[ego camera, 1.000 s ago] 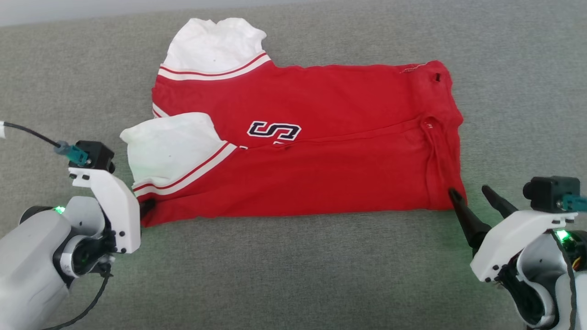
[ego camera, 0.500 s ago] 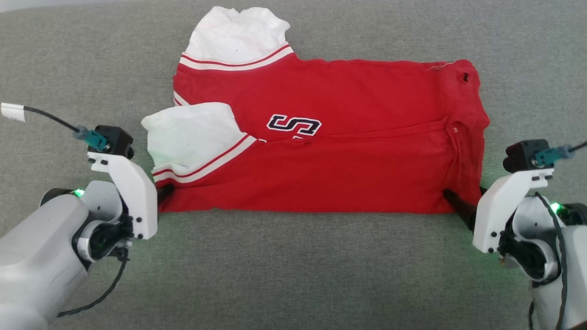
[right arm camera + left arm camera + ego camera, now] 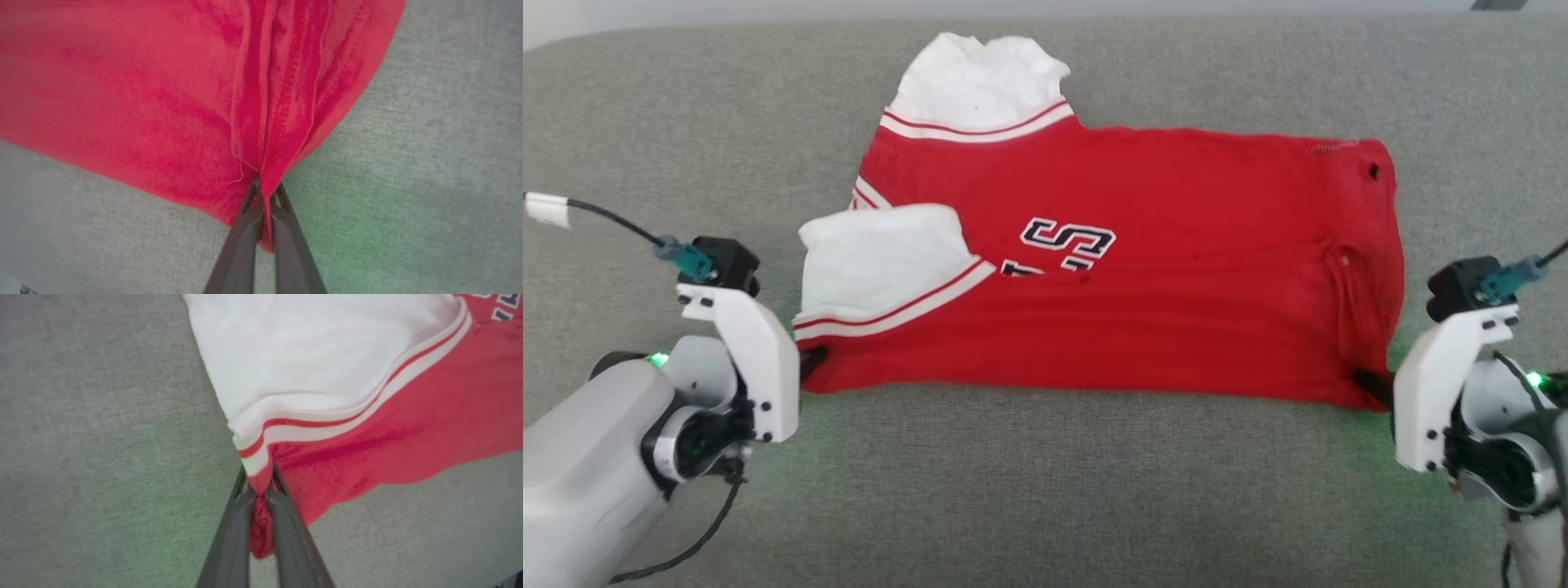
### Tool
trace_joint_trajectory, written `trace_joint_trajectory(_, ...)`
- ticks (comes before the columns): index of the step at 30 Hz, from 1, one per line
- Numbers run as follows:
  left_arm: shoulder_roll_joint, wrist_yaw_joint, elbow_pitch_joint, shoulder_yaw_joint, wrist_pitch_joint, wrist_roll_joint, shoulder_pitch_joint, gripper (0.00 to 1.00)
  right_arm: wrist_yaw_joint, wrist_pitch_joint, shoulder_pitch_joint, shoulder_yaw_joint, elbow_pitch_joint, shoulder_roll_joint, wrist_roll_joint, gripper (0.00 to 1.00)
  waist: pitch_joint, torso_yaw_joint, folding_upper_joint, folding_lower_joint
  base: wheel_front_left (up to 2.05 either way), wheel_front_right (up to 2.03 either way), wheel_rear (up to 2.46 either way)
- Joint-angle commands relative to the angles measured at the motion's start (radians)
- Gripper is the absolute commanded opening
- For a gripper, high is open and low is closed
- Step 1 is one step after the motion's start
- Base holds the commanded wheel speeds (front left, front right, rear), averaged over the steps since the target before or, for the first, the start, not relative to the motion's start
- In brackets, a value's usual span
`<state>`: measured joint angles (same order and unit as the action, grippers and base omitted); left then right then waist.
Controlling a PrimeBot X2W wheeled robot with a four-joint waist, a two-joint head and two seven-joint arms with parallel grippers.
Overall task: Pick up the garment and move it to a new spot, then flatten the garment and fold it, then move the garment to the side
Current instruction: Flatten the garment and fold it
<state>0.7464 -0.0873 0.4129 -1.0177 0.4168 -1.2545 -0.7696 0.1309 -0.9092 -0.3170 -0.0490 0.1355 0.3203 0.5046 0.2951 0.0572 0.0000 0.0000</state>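
Shirt: one bright red soft-fabric shirt (image 3: pixel 1143 269) lay flat as a broad oblong in the middle of the grey surface, with a lengthwise crease across its middle.
Sleeve ends: two, white and slightly rumpled, both toward the robot's left, the far one (image 3: pixel 980 82) beyond the near one (image 3: pixel 882 257); each met the red cloth at a thin red-and-white stripe band.
Print: dark letters outlined in white (image 3: pixel 1068 237) near the shirt's centre.
Left gripper: the left gripper (image 3: pixel 810 363) sat at the near left corner, and its two dark fingers (image 3: pixel 233 535) were pinched on a bunch of red cloth just below the stripe band.
Right gripper: the right gripper (image 3: pixel 1368 382) sat at the near right corner, its two fingers clamped on a gathered, stitched red edge.
Surface: the grey woven fabric surface (image 3: pixel 1045 490) was matte, with a green glow beside each wrist.
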Motion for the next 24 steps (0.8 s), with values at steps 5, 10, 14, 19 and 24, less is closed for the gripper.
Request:
trace_joint_trajectory(5, 0.092, -0.084, -0.138, 0.011, 0.019, -0.018, 0.06, 0.0, 0.0, -0.095, 0.087, 0.059, -0.118, 0.024, 0.046, 0.0, -0.033, 0.026, 0.0, 0.0, 0.0, 0.0, 0.0)
trace_joint_trajectory(10, 0.151, -0.148, -0.267, 0.016, 0.015, -0.029, 0.11, 0.0, 0.0, -0.171, 0.15, 0.091, -0.222, 0.038, 0.055, 0.0, -0.042, 0.039, 0.0, 0.0, 0.0, 0.0, 0.0)
trace_joint_trajectory(14, 0.201, -0.216, -0.395, 0.013, 0.01, -0.042, 0.175, 0.0, 0.0, -0.256, 0.22, 0.133, -0.314, 0.021, 0.052, 0.0, -0.045, 0.048, 0.0, 0.0, 0.0, 0.0, 0.0)
trace_joint_trajectory(19, 0.226, -0.267, -0.479, 0.0, -0.009, -0.066, 0.251, 0.0, 0.0, -0.295, 0.281, 0.178, -0.369, -0.022, 0.028, 0.0, -0.038, 0.051, 0.0, 0.0, 0.0, 0.0, 0.0)
trace_joint_trajectory(24, 0.2, -0.251, -0.431, -0.011, -0.031, -0.06, 0.274, 0.47, 0.0, -0.264, 0.287, 0.194, -0.317, -0.078, 0.018, 0.95, -0.035, 0.043, 0.0, 0.0, 0.0, 0.0, 0.0)
